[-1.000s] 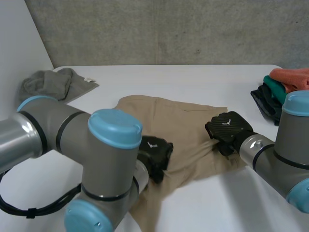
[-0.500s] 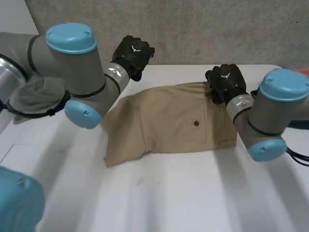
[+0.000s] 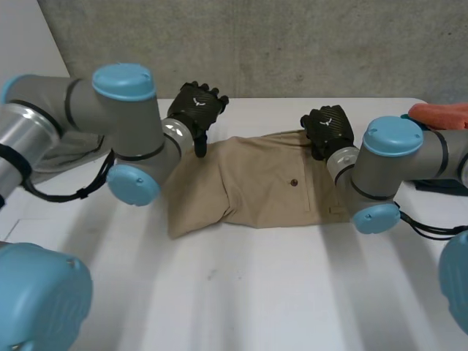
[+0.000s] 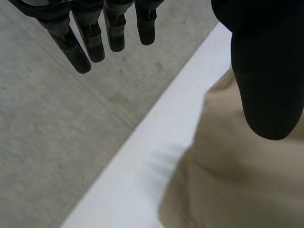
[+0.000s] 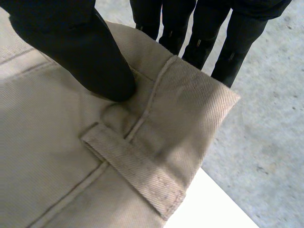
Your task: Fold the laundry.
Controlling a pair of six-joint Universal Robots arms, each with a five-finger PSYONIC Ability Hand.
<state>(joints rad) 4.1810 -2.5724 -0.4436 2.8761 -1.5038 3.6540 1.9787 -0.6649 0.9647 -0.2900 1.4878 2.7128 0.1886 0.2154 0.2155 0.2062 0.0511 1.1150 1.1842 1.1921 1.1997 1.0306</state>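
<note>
Two hands are tending the folded tan trousers [image 3: 256,183] lying centred on the table [image 3: 241,292]: the right hand [image 3: 327,130], at 1 o'clock, is pinching the waistband [image 5: 190,109] between thumb and fingers, likely steadying the fold, while the left hand [image 3: 196,110], at 11 o'clock, is hovering straight-fingered, empty.

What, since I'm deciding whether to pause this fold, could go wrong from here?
The right hand pinches only the waistband corner of the tan trousers; a pull might slip it free or drag the fold apart. The left hand is open with nothing held, so its side could skew, and the near-left edge lies uneven.
</note>
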